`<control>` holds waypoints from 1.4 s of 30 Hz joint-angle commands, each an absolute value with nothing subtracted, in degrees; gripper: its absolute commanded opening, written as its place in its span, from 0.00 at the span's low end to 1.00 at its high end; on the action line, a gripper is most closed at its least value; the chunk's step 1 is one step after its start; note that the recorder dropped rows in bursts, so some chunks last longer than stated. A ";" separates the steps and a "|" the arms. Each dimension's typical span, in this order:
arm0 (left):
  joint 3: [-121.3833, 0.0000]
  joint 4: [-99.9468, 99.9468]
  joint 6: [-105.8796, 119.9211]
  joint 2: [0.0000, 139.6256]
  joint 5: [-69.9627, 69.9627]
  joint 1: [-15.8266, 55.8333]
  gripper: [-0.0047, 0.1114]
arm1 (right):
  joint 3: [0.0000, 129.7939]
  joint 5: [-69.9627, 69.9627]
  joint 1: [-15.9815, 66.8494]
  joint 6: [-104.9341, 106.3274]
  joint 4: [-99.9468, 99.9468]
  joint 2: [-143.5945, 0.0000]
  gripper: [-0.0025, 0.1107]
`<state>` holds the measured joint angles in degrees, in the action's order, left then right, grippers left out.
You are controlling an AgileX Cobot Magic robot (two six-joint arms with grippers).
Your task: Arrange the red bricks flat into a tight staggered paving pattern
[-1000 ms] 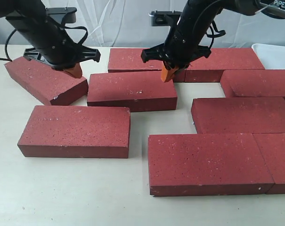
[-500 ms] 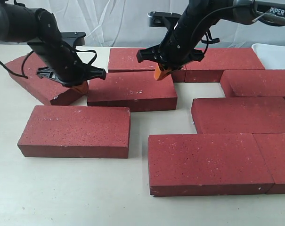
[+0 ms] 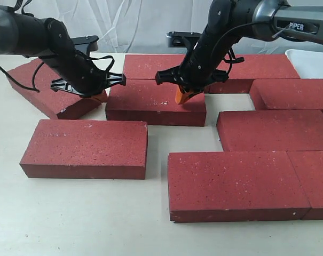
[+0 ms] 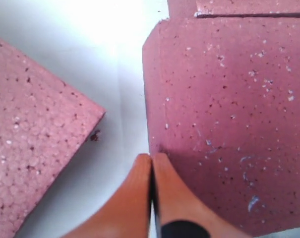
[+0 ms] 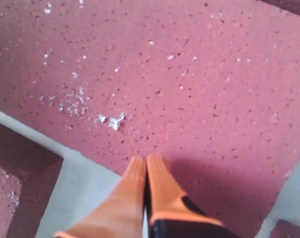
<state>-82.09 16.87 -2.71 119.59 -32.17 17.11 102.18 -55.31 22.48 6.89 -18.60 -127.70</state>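
Several red bricks lie flat on the pale table. The middle brick (image 3: 150,104) sits between both grippers. My left gripper (image 3: 98,96) is shut with nothing in it, and its orange tips (image 4: 152,157) rest against that brick's (image 4: 224,114) left end. An angled brick (image 3: 44,90) lies just left of it, also seen in the left wrist view (image 4: 30,144). My right gripper (image 3: 182,98) is shut too, tips (image 5: 147,159) pressed on the middle brick's top (image 5: 164,74) near its right end. Other bricks: front left (image 3: 86,146), front middle (image 3: 236,181), right (image 3: 273,130).
Two bricks (image 3: 150,66) (image 3: 257,66) line the back, and two more sit at the right edge (image 3: 294,92) (image 3: 317,181). A white tray (image 3: 310,61) stands at the back right. A gap of bare table (image 3: 233,100) lies right of the middle brick.
The left gripper came down to the middle brick's left end and the right gripper dropped onto its top. The middle brick has slid a little to the right.
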 commanded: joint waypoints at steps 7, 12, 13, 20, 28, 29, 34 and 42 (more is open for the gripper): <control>-82.12 18.54 -2.86 119.72 -31.32 17.21 0.04 | 101.95 -65.12 22.72 12.03 -20.06 -127.58 0.02; -82.12 18.86 -2.86 119.72 -32.25 17.21 0.04 | 101.95 -64.75 23.45 12.13 -19.20 -128.36 0.02; -82.12 18.97 -2.86 119.72 -32.37 17.21 0.04 | 101.95 -64.75 23.45 12.02 -19.20 -129.07 0.02; -82.12 21.18 -2.74 119.72 -32.59 17.21 0.04 | 101.95 -63.25 23.45 11.90 -15.76 -129.66 0.02; -82.12 21.18 -2.74 119.72 -33.86 17.21 0.04 | 101.95 -62.41 23.45 11.87 -13.34 -129.66 0.02; -82.12 21.18 -2.74 119.72 -33.84 17.31 0.04 | 101.95 -62.41 23.45 11.76 -12.86 -129.66 0.02; -82.12 21.33 -2.74 119.72 -33.84 17.31 0.04 | 101.95 -62.53 23.45 10.41 -11.61 -129.66 0.02; -82.12 25.22 -2.49 119.72 -33.02 17.31 0.04 | 101.95 -63.06 23.45 10.66 -17.00 -129.31 0.02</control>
